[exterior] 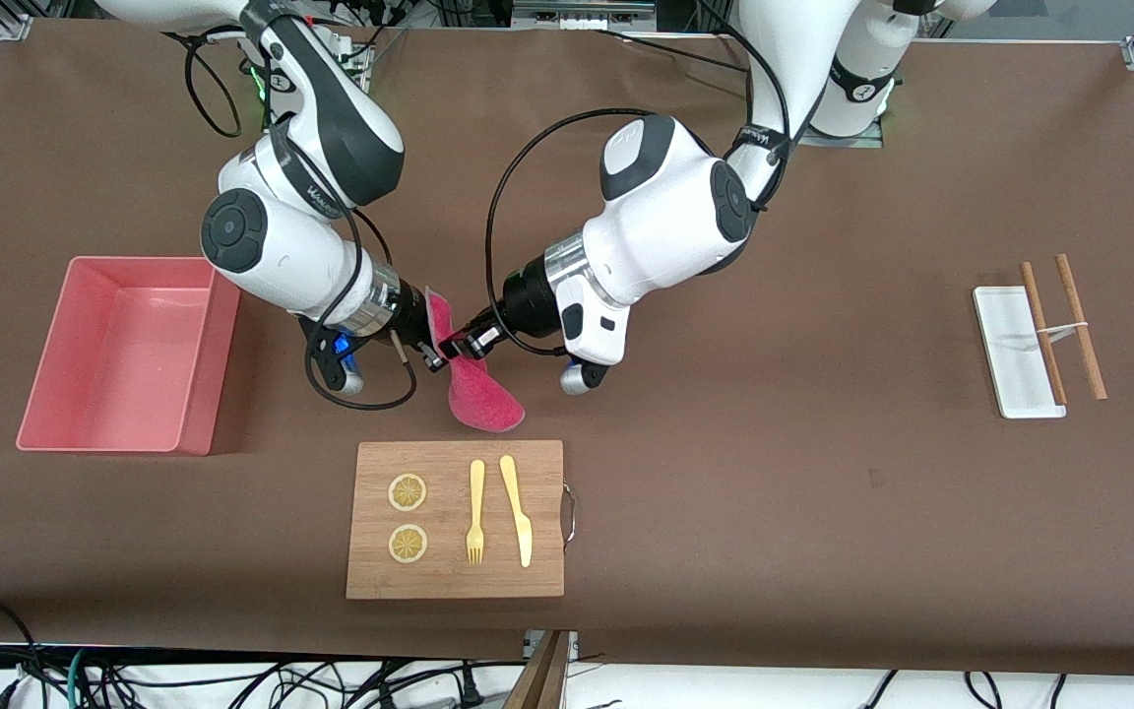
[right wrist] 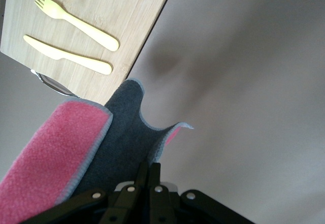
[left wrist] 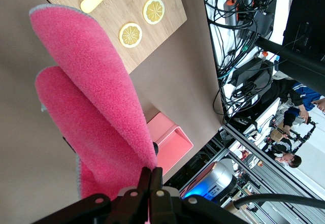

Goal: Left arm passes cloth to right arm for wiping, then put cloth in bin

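The cloth (exterior: 483, 399), magenta-pink on one face and dark grey on the other, hangs folded in the air over the table between the two grippers. My left gripper (exterior: 457, 347) is shut on one edge of it; in the left wrist view its tips (left wrist: 151, 172) pinch the pink face (left wrist: 86, 82). My right gripper (exterior: 432, 353) is shut on another edge; in the right wrist view its tips (right wrist: 151, 167) pinch the grey face (right wrist: 122, 132). The salmon-pink bin (exterior: 45, 364) stands empty toward the right arm's end of the table and shows in the left wrist view (left wrist: 170, 142).
A wooden cutting board (exterior: 459, 576) with two lemon slices, a yellow fork (exterior: 475, 512) and a yellow knife (exterior: 517, 510) lies nearer to the front camera than the cloth. A white tray (exterior: 1010, 364) with wooden chopsticks (exterior: 1079, 325) lies toward the left arm's end.
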